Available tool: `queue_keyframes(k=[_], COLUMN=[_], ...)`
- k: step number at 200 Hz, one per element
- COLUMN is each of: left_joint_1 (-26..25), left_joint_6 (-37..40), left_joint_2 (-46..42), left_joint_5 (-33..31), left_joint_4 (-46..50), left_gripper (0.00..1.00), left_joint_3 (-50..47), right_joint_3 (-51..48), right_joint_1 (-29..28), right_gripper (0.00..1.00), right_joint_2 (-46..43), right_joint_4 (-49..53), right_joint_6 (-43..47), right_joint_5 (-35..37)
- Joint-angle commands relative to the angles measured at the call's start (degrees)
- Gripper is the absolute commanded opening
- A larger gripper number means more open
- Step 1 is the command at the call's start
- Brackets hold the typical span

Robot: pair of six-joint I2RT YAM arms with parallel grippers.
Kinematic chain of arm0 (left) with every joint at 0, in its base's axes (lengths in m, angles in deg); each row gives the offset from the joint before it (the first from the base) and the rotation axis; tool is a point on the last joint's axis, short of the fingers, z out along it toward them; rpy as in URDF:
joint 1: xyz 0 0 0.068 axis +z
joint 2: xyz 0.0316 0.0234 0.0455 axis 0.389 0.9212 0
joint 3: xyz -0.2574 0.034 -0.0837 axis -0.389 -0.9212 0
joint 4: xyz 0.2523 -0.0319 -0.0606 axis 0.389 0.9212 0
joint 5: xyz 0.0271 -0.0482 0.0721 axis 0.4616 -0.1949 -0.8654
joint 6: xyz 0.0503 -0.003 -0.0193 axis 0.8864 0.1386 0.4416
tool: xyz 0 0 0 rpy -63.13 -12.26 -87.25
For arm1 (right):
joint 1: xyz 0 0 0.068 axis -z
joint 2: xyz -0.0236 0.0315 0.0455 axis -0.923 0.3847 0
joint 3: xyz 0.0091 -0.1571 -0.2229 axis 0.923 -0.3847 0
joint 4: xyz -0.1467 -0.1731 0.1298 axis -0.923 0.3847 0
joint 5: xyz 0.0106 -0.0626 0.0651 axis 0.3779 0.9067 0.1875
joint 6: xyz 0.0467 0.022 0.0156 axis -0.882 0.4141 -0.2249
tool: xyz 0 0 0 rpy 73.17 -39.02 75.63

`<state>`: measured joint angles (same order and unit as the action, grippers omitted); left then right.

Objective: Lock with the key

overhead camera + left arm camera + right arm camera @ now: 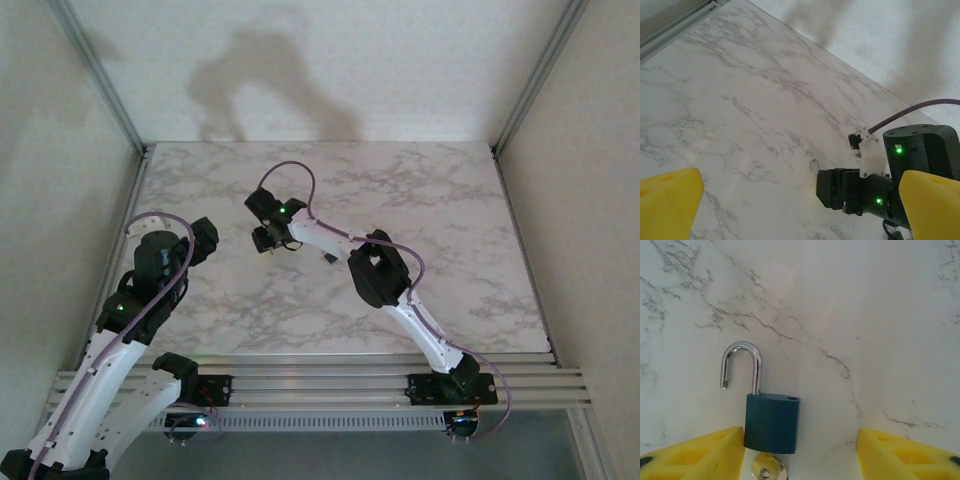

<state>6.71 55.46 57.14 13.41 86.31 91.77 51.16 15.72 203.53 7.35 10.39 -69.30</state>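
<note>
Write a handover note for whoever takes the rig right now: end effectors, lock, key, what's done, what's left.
Left end effector: open, empty, over the table, away from the lock.
Right end effector: open, straddling the padlock's lower end. One pad is at the body, the other well clear. No grip.
Padlock: flat on the table, shackle swung open.
Key: seated in the keyhole at the body's bottom.
Done: key is in. Left: probably close the shackle and turn the key.

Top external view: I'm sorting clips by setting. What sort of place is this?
Probably a lab robot cell: marble-patterned tabletop, plain white walls on aluminium framing, left arm and right arm bolted to a rail.
</note>
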Motion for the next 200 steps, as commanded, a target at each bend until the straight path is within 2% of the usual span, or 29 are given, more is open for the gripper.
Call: queue_keyframes(k=[1, 90, 200], left_joint_1=[0.82, 1.77, 1.76], left_joint_6=[1.17, 1.37, 1.54], left_joint_2=[-0.36, 0.02, 0.54], left_joint_5=[0.61, 1.56, 2.09], left_joint_4=[-0.50, -0.72, -0.80], left_gripper=[0.99, 1.00, 0.99], left_joint_3=[-0.93, -1.11, -1.15], right_joint_3=[1.67, 2.71, -1.81], right_joint_1=[-1.21, -3.47, -3.53], right_gripper=[0.60, 0.55, 0.28], right_joint_2=[2.22, 4.32, 2.13], right_joint_4=[0.49, -1.02, -1.77], right_joint_6=[0.45, 0.92, 1.02], right_joint_5=[1.46, 2.73, 3.33])
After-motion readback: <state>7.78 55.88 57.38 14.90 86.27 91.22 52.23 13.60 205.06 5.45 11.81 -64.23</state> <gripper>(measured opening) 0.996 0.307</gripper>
